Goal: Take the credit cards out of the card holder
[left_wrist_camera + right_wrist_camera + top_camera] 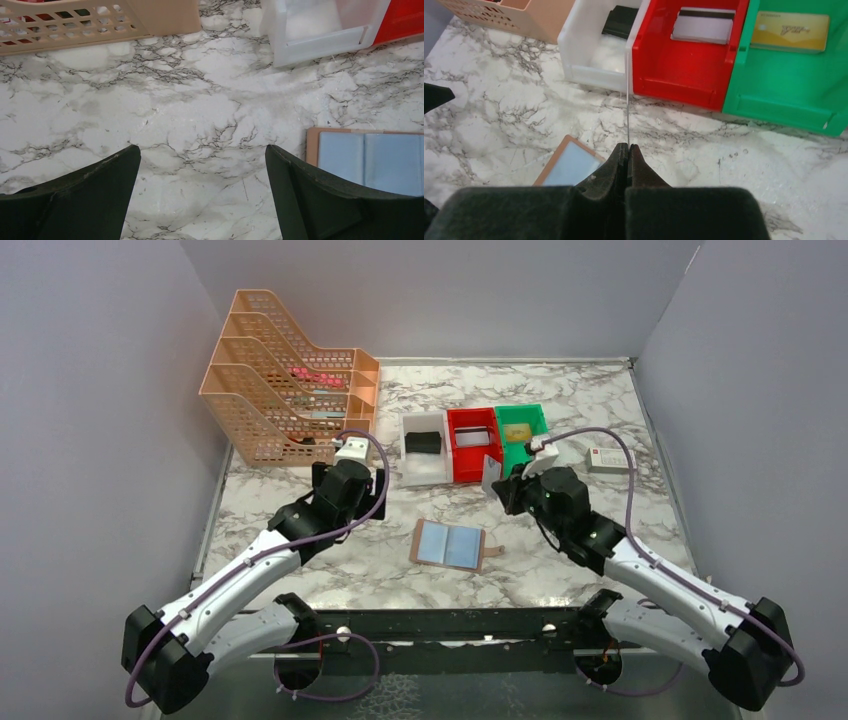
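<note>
Nearest the left wrist lens, the left gripper [202, 150] stands spread wide over the bare marble table [200, 90], holding nothing. The card holder [370, 160] shows at its three o'clock.

Right gripper [628, 147]: fingers pressed together, pinching a card [627, 100]. Its own camera shows this card only edge-on, as a thin upright line. The overhead view alone shows the card's pale grey face [490, 473], raised off the table.

Overhead, the card holder [450, 543] lies spread flat with its blue panels up. It is near the table centre, between the two grippers.

White bin [425, 470], red bin [462, 455] and green bin [540, 422] stand side by side at the card holder's twelve o'clock. The right wrist view resolves their contents:
- white bin: black card [621, 22]
- red bin: striped card [704, 27], pale with a dark band
- green bin: gold card [791, 31]

Print on the gold card is too small to read. White box [608, 460], at two o'clock, bears a red mark that is illegible. Peach file rack [290, 390] stands at ten o'clock.
</note>
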